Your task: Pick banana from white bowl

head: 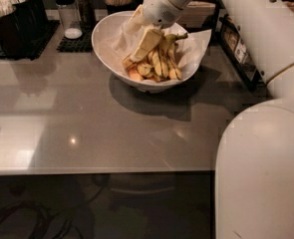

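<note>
**Gripper down in the bowl**

The white arm (266,34) reaches over the grey surface (86,128) into the paper-lined white bowl (106,39). The gripper (145,45) rests against the banana (162,66) lying inside; whether it grasps anything, I cannot tell.

text: none readable; labels (237,45) at far right illegible | gripper (138,55): down in white bowl (104,40)

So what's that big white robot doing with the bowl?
The white robot arm reaches down into the wide glossy white bowl on the grey table. Its tool is low inside the bowl, right at the pile of yellow bananas. No banana is lifted out yet.
</note>
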`<state>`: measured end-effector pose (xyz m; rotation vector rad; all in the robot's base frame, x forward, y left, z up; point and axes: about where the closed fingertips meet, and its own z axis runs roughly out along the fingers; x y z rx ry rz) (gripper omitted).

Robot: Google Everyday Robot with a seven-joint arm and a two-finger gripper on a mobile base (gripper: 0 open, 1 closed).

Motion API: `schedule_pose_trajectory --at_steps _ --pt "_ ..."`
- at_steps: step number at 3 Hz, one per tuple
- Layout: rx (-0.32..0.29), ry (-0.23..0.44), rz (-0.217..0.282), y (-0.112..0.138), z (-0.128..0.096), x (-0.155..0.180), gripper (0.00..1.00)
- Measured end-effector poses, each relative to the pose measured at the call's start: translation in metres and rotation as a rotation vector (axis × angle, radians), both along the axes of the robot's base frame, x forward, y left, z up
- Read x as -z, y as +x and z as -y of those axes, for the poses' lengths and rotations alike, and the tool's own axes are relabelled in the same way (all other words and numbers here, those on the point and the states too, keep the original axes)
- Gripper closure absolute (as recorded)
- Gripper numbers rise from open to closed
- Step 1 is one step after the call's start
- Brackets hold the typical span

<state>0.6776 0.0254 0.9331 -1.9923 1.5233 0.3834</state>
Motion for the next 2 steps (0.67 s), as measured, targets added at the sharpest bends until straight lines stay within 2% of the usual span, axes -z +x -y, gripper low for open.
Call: schedule_pose_trajectory --at_steps 2 --pt "-0.022 -0.023 -0.048 -0.002 -0.012 0.020 0.38"
